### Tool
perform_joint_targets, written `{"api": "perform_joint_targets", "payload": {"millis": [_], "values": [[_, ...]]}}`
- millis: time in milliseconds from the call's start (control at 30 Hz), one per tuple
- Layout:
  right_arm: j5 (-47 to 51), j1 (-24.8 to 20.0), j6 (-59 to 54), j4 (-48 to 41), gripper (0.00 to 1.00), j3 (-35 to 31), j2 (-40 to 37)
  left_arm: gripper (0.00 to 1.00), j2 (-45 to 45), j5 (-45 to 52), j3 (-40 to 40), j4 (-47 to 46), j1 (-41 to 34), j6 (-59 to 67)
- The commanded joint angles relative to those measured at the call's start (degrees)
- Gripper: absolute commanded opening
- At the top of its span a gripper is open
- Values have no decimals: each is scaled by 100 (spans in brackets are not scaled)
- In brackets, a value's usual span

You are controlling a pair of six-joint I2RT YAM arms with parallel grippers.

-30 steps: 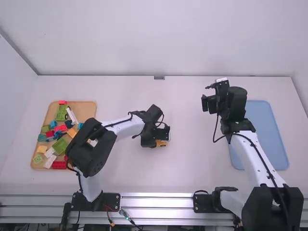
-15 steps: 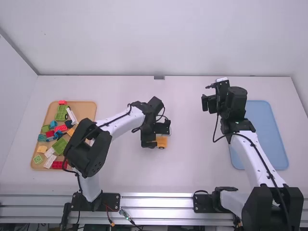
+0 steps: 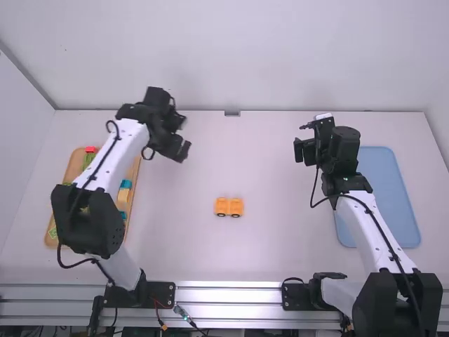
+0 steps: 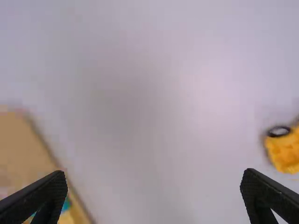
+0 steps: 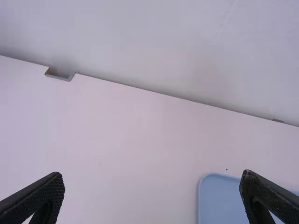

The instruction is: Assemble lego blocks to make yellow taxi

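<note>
Your left claw [image 3: 180, 135] hangs in the upper left of the high view, above the table [image 3: 280, 239] and off the tan tray's [image 3: 74, 163] far corner. The wheeled yellow base [image 3: 229, 207] stands just below the middle of the frame, its two halves side by side. Your right claw [image 3: 304, 151] waits right of centre, near the blue tray [image 3: 389, 203].

In the left wrist view your claw is spread, with nothing in its grip. The step looks like fetching the next block. Settle above the tan tray, choose one with room round it, square your fingers to its sides and drop straight down, so you don't drag its neighbours. Then match the studs over the base and press evenly, or it may roll.

In the right wrist view that claw is spread and empty too; consider using it to steady the base.
</note>
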Motion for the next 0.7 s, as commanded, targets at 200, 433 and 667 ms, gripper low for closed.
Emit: {"api": "perform_joint_targets", "payload": {"millis": [200, 433, 667], "values": [[4, 2, 15, -7, 99, 186, 24, 99, -81, 210, 15, -83, 2002, -2522], [4, 0, 33, -13, 99, 186, 24, 99, -81, 293, -192, -87, 3480, -4638], [7, 2, 33, -17, 99, 186, 24, 99, -76, 291, -730, 361, 4581, -5342]]}}
